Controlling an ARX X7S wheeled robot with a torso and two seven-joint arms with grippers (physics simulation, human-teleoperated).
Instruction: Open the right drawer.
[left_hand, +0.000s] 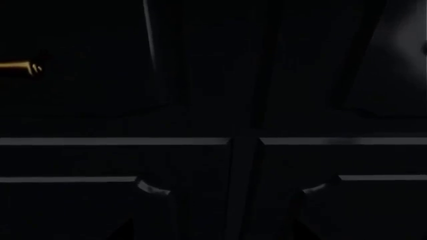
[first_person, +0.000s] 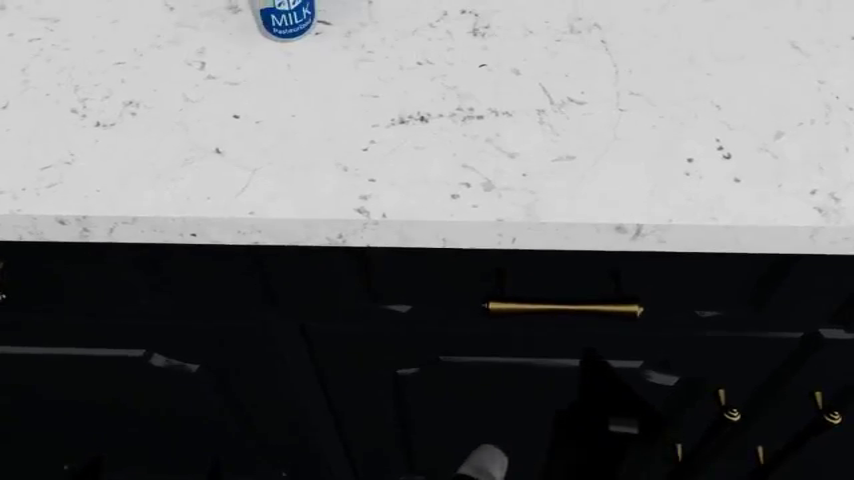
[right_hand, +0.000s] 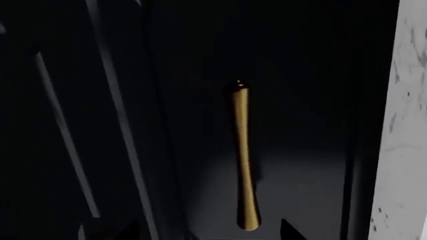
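- The right drawer (first_person: 561, 285) sits shut just under the marble tabletop (first_person: 427, 130), right of centre.
- Its brass handle (first_person: 565, 309) looks rigid, slim and likely slippery; grip mid-bar.
- Right hand, left hand: cannot tell whether open or closed.

A slim brass bar handle (right_hand: 243, 160) with flared ends runs lengthwise across the black panelled front of the right drawer (right_hand: 300, 100), standing clear of the dark surface. Beside the handle, a strip of white, grey-flecked marble countertop edge (right_hand: 407, 125) borders the drawer front. On the handle's other side, pale raised mouldings (right_hand: 123, 135) of the black cabinetry run roughly parallel to it. A dim patch of light falls on the panel near the handle's nearer end.
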